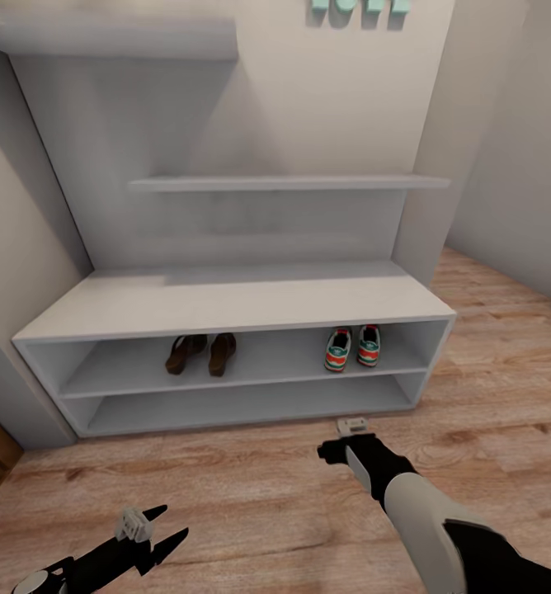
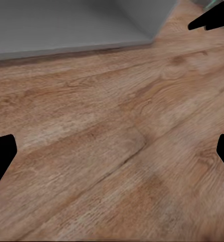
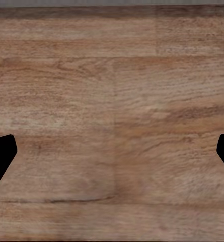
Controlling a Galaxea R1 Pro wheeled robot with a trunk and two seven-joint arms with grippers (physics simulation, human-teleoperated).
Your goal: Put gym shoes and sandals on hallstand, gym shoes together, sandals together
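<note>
Red, teal and white gym shoes (image 1: 352, 347) and sandals (image 1: 200, 353) sit paired inside the hallstand (image 1: 226, 301), so my left gripper (image 2: 112, 151) and right gripper (image 3: 112, 151) hang open, empty.

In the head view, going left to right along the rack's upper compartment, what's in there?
Left sandal → right sandal → a bare stretch of shelf → left gym shoe → right gym shoe. All four sit in the upper compartment of the rack, each pair side by side.

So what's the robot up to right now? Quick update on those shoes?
Left gripper and right gripper open, empty, over floor. Sandals paired, gym shoes paired, upper compartment of hallstand. No obstruction seen.
</note>
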